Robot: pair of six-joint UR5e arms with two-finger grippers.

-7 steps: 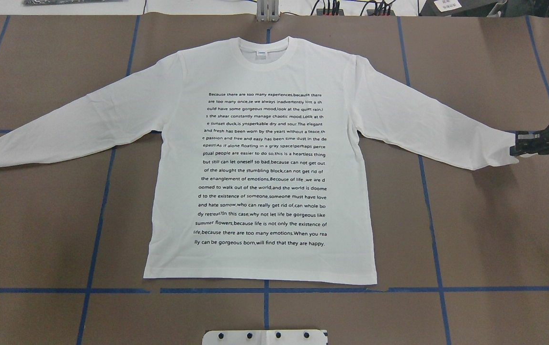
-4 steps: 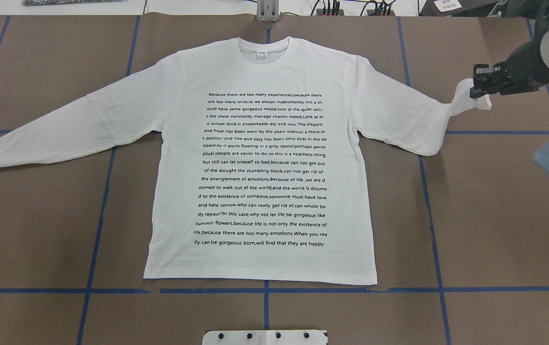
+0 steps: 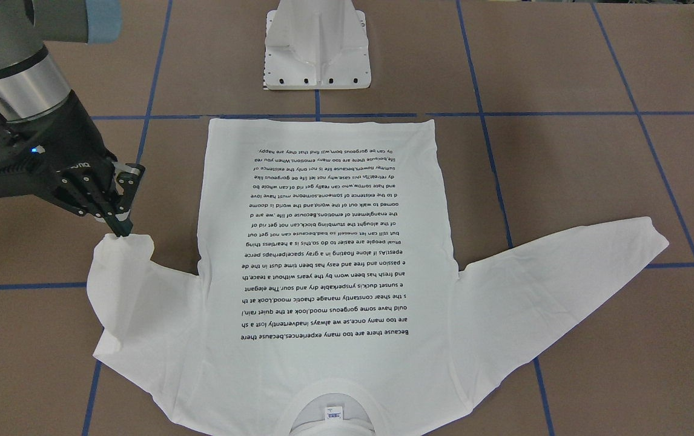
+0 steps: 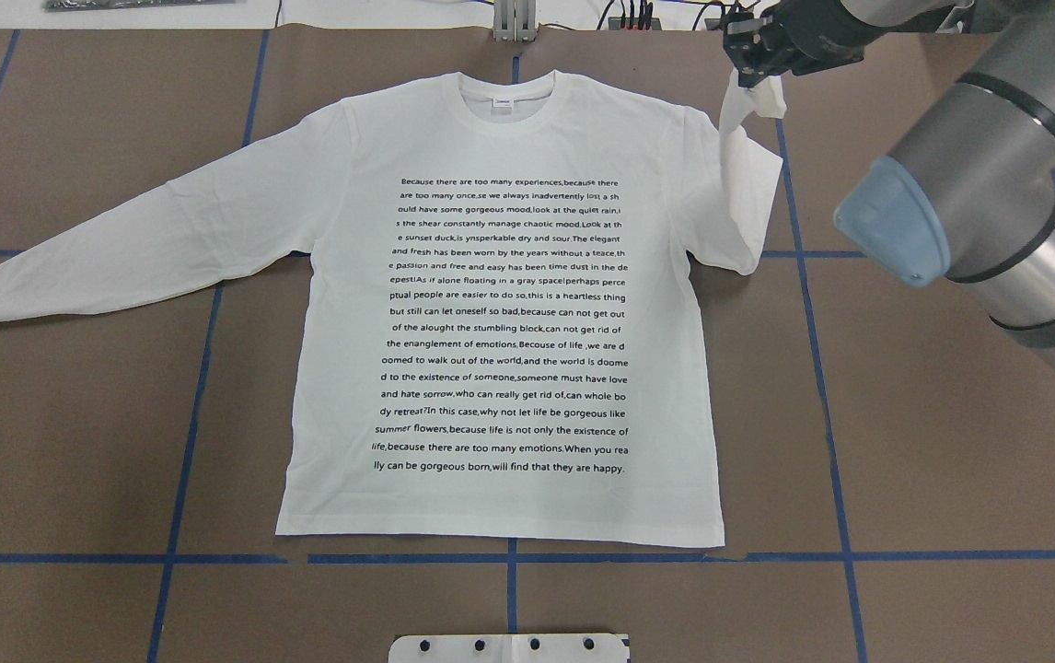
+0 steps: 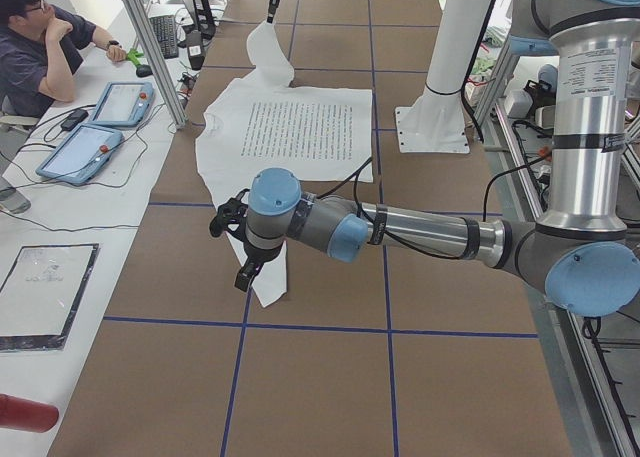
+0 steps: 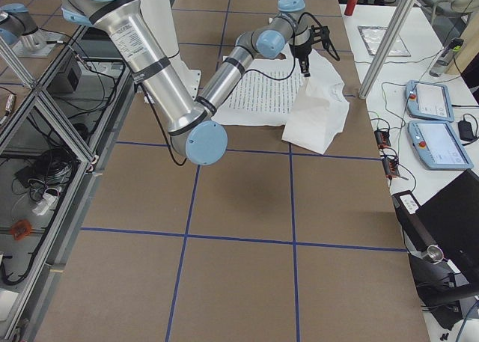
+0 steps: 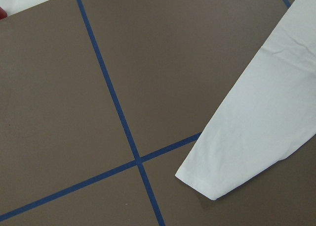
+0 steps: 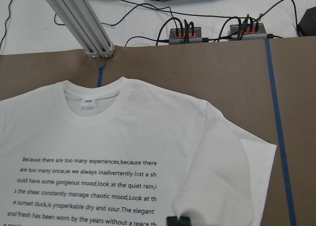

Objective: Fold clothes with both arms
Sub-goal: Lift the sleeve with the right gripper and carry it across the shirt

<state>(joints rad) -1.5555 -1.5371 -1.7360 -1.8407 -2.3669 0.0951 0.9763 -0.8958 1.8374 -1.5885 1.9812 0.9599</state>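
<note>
Desk [image 4: 951, 442]: a brown surface, divided into big squares by blue tape lines [image 4: 185, 433].
Shirt [image 4: 504, 318]: white, lies flat in the middle of the desk with the black text side up; its neckline is toward the far edge in the overhead view.
Right arm [image 4: 997, 203]: reaches across to the far side, above the shirt's shoulder on that side.
Left arm [image 5: 420, 232]: held high over the desk.
Right-side sleeve [image 4: 748, 175]: lifted, it hangs from the gripper and doubles back beside the body.
Left-side sleeve [image 4: 122, 249]: flat, spread outward.
Right gripper [image 4: 752, 78]: closed, pinching the cuff above the desk.
Left gripper [image 5: 245, 272]: above the left-side cuff; open.
Neck label [image 4: 502, 103]: small, inside the neckline.
</note>
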